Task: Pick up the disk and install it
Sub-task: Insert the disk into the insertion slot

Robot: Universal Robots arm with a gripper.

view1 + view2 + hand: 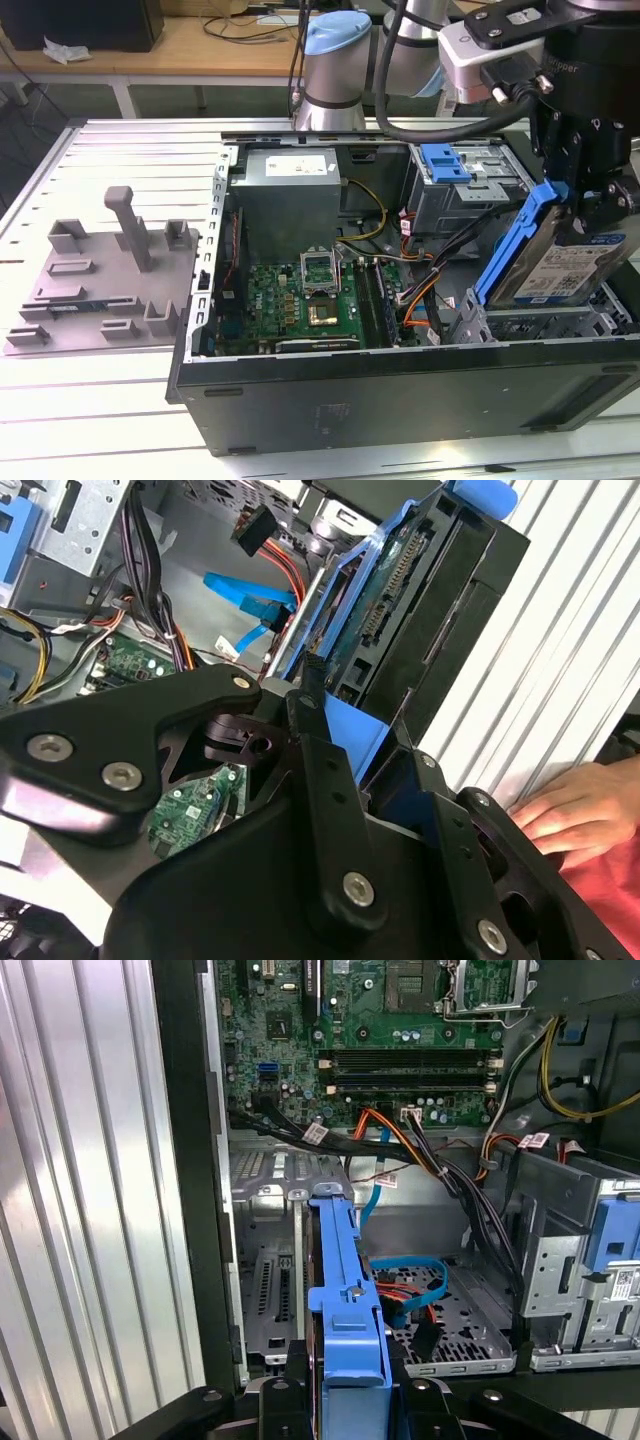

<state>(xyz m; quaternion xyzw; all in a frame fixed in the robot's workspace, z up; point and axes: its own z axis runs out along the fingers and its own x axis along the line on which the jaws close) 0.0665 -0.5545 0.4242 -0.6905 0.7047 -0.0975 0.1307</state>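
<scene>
Black gripper links sit closest in both wrist views, clamped on the upper end of the disk, whose blue frame shows edge-on. The disk hangs tilted over the drive bay at the exterior view's right end of the open computer case. Where its lower end meets the bay cannot be made out. A hand, cut off at the picture edge, lies by the ribbed bench.

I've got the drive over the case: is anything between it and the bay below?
The pincer grips the silver-grey, blue-framed disk, tilted over the grey metal drive bay. A loose blue flat cable and red-orange wires lie in the bay beside the disk's frame and may snag.
</scene>
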